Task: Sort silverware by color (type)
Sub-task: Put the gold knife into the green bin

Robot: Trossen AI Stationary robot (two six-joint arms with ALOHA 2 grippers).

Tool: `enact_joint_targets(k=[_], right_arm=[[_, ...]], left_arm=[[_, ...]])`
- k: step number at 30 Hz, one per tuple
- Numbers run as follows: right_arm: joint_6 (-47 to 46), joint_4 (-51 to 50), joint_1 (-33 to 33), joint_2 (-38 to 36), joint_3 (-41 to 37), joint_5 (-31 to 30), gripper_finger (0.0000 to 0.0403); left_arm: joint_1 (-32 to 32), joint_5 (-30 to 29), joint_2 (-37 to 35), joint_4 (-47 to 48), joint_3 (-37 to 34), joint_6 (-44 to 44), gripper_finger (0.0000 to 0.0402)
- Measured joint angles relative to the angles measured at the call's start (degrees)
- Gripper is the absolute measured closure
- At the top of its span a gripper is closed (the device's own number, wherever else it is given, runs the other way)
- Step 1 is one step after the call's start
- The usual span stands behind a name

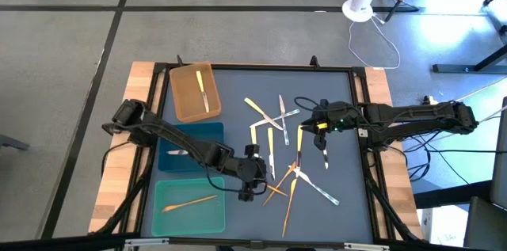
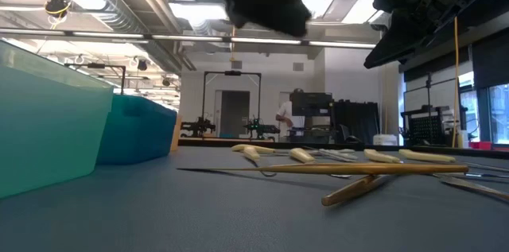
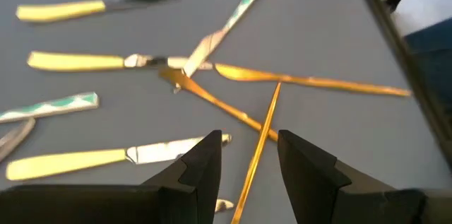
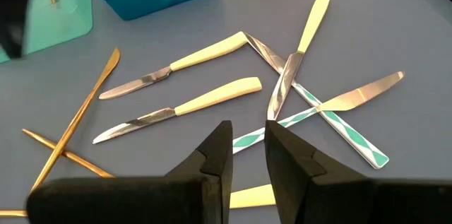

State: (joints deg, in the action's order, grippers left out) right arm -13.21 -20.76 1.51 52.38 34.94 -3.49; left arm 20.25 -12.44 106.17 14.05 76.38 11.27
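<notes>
L gripper (image 3: 247,164) hovers open, empty, over a gold utensil (image 3: 258,146) mid-mat near the silverware (image 1: 285,152). Should drop straight, straddle the shaft w/ both fingers. R gripper (image 4: 247,155) part open, empty.

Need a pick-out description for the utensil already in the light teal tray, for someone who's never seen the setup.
Three trays line the table's left side. In the light teal tray, nearest the bottom edge of the high view, lies one orange-gold utensil, slanted. It is alone there; the other orange-gold pieces lie loose on the grey mat.
</notes>
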Motion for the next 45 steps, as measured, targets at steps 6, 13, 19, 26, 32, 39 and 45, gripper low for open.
enact_joint_targets(k=[6,13,19,26,32,39,45], right_arm=[[0.0,-0.1,0.0,0.0,0.0,0.0,0.0331],[0.0,-0.2,0.0,0.0,0.0,0.0,0.0331],[0.0,-0.1,0.0,0.0,0.0,0.0,0.0331],[0.0,-0.1,0.0,0.0,0.0,0.0,0.0331],[0.0,0.0,0.0,0.0,0.0,0.0,0.0331],[0.0,-0.2,0.0,0.0,0.0,0.0,0.0331],[0.0,-0.2,0.0,0.0,0.0,-0.1,0.0331]], left_arm=[[0.0,0.1,4.1,-1.5,0.0,0.1,0.0269],[0.0,0.9,8.8,-1.8,0.0,0.1,0.0269],[0.0,1.5,11.0,-2.0,0.0,0.1,0.0269],[-0.4,0.5,10.9,-3.1,0.0,0.4,0.0269],[-0.6,1.9,13.2,-6.3,0.0,0.4,0.0269],[-0.7,4.7,15.5,-8.2,-0.1,0.2,0.0269],[-1.1,5.1,16.3,-8.8,0.0,0.2,0.0269]])
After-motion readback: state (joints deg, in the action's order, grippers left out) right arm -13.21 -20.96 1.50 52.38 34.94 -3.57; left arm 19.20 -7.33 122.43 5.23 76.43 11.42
